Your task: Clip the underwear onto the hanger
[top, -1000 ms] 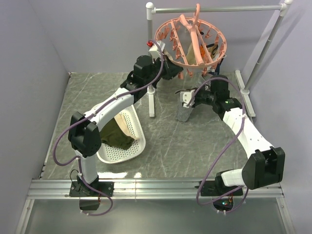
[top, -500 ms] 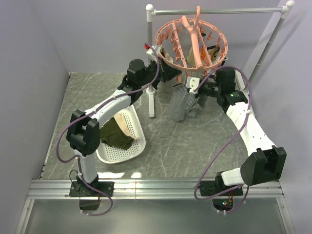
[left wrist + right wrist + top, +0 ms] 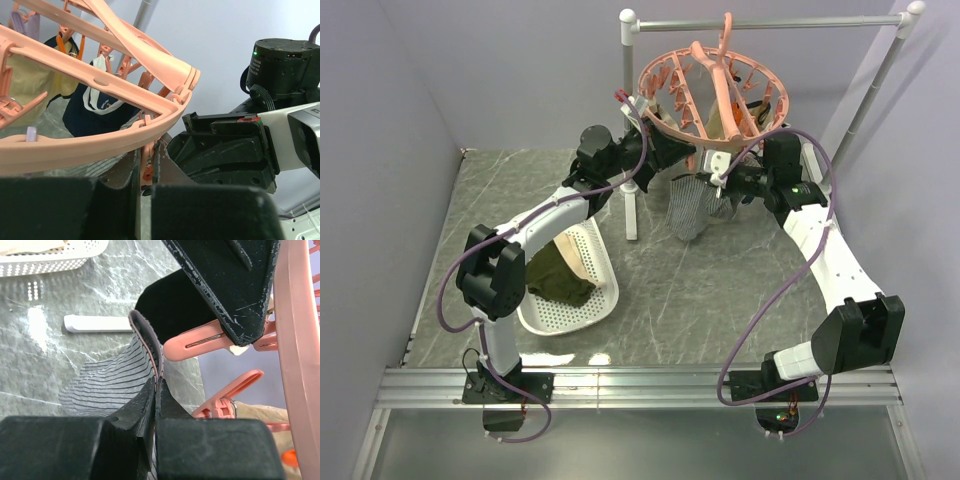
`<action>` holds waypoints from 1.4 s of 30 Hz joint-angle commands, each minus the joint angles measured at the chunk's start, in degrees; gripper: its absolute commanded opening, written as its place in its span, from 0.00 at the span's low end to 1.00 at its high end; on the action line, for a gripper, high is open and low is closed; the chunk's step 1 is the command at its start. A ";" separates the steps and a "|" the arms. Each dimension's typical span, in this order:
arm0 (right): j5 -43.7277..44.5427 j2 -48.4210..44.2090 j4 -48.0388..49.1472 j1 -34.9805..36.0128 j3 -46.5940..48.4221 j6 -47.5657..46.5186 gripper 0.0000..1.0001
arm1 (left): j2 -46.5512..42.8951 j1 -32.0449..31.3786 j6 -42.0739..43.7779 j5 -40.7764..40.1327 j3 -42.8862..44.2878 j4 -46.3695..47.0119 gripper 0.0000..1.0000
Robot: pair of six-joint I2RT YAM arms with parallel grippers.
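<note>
The pink ring hanger hangs by its hook from the grey rail at the back. The grey-and-white striped underwear hangs below its near rim, held up at the waistband by my right gripper, which is shut on the waistband edge. My left gripper is shut on a clip peg hanging under the hanger's rim. In the right wrist view the left gripper's finger squeezes the peg just above the waistband. The two grippers almost touch.
A white perforated basket at the left holds an olive-green garment. A dark navy garment and a beige one hang on the hanger's far pegs. The rail stand's posts and feet flank the hanger.
My right gripper has lifted the underwear slightly higher, closer to the hanger's near rim. My left gripper has shifted slightly under the rim, onto a peg.
</note>
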 commanded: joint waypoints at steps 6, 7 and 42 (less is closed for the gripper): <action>-3.29 -0.18 1.85 -0.69 2.59 2.80 0.00 | 0.60 -0.32 0.47 2.90 0.55 5.07 0.00; -3.55 -0.26 1.94 -0.60 2.59 2.97 0.00 | 0.86 -0.41 0.65 2.90 0.73 5.25 0.00; -5.84 -0.18 6.77 -1.92 3.82 8.15 0.00 | 2.19 -0.76 0.30 4.83 -0.94 7.09 0.00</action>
